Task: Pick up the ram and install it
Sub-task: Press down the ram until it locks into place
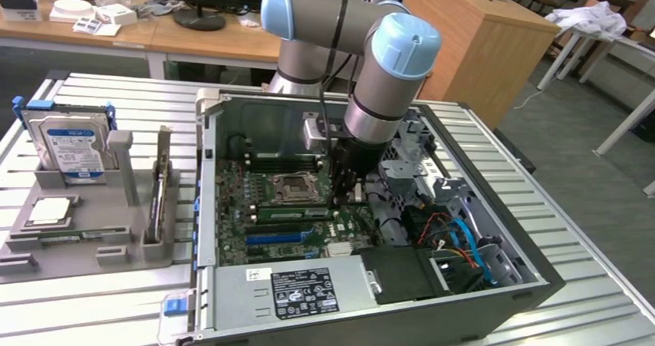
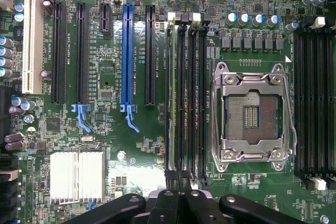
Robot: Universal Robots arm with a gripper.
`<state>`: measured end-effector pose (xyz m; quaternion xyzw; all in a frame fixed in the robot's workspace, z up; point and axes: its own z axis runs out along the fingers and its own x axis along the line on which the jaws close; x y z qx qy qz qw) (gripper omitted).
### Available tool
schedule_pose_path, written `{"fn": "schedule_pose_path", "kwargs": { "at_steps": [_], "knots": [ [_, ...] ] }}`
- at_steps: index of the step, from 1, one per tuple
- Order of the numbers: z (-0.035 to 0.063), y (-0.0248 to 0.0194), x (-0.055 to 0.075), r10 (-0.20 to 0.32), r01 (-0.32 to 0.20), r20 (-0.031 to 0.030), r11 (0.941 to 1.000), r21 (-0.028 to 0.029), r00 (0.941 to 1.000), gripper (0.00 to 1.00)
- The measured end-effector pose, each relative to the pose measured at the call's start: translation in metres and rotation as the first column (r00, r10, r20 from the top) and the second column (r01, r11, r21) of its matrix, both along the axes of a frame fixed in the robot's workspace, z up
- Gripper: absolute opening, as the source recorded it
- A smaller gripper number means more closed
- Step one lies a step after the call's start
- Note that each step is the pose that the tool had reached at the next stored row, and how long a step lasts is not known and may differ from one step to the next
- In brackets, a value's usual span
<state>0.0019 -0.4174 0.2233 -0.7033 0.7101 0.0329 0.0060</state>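
Hand [image 1: 345, 183] is low inside the open PC case [image 1: 532, 277], over the motherboard's memory slots [image 2: 195, 98] beside the CPU socket [image 2: 253, 109]. Grip state: closed, empty. Ram [image 2: 169, 98] looks seated edge-on in a slot; likely install step, pressing home needs straight downward force.

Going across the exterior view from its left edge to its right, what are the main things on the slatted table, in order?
Hard drive upright in the grey holder → upright board in the holder's slot → open computer case → motherboard's CPU socket → robot arm reaching down into the case → blue and orange cables.
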Motion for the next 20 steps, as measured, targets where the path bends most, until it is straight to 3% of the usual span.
{"fn": "schedule_pose_path", "kwargs": {
  "at_steps": [20],
  "knots": [
    [0.0055, 0.0001, 0.0, 0.0, 0.0, 0.0002, 1.0, 0.0005, 1.0, 0.11]
  ]
}}
